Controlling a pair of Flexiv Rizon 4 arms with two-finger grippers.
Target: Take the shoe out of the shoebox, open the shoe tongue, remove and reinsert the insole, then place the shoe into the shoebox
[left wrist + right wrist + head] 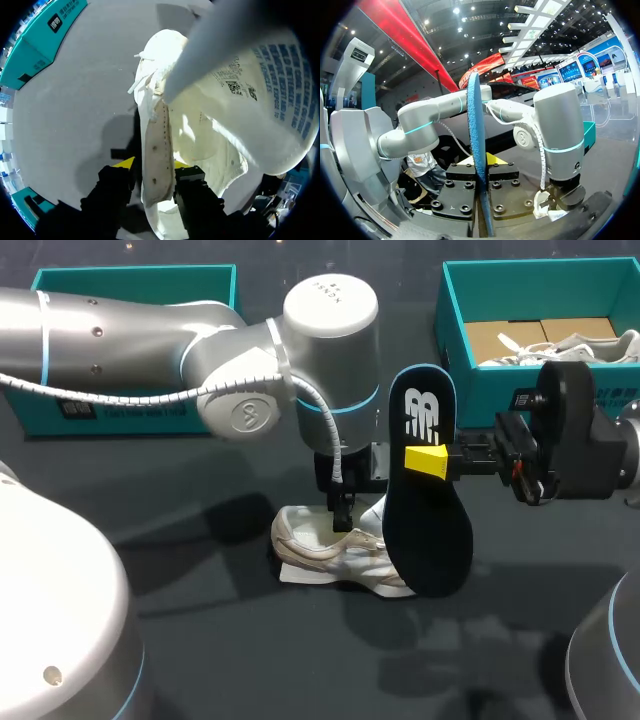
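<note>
Two grippers, status?
— left gripper [152,167] closing on cream mesh sneaker's eyelet edge, shoe on dark table [200,625]. right gripper [487,161] pinches upright navy foam insole [432,540] above sneaker.

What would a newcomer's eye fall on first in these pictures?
First comes the dark insole, held upright over the white shoe at the table's middle, with the right arm's jaws shut on it. Next come the left arm's jaws, which are closing on the shoe's eyelet edge from both sides. A teal shoebox stands open at the table's far right.
</note>
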